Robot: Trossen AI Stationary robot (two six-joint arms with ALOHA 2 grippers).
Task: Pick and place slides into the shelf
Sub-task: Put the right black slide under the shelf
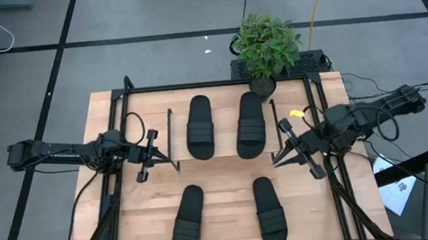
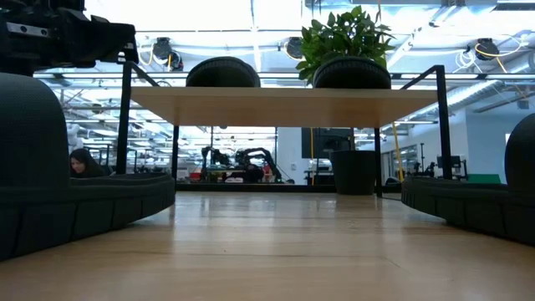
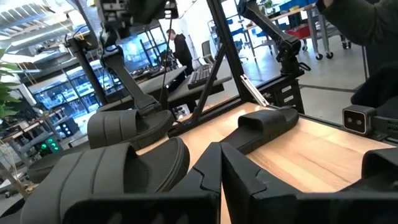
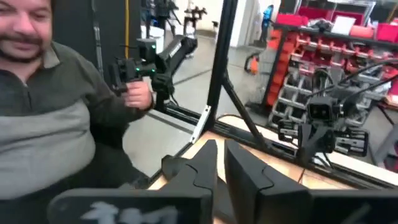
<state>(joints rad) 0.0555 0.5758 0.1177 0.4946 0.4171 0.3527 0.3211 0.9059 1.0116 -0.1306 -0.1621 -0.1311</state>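
Grippers, two. Left gripper (image 1: pixel 146 158) hangs beside the left end of the shelf (image 1: pixel 216 96), fingers drawn close together with only a thin gap showing in the left wrist view, holding nothing. Right gripper (image 1: pixel 293 148) hangs beside the shelf's right end, fingers likewise narrow in the right wrist view, holding nothing.

Slides, four, all black. Two lie on top of the shelf: one slide (image 1: pixel 199 127) on its left half, one slide (image 1: pixel 251 124) on its right half, side by side, apart, soles flat. Two lie on the table (image 1: pixel 100 106) in front of the shelf, well apart from each other: one slide (image 1: pixel 188 221) toward the left, one slide (image 1: pixel 269 211) toward the right.

Shelf, one: light wooden board on a thin black frame, seen from the low view as a raised plank with the two slides showing over its top edge.

Potted plant (image 1: pixel 267 47), one, behind the shelf's right rear corner.

Person (image 4: pixel 56 112), one, beyond the table in the right wrist view.
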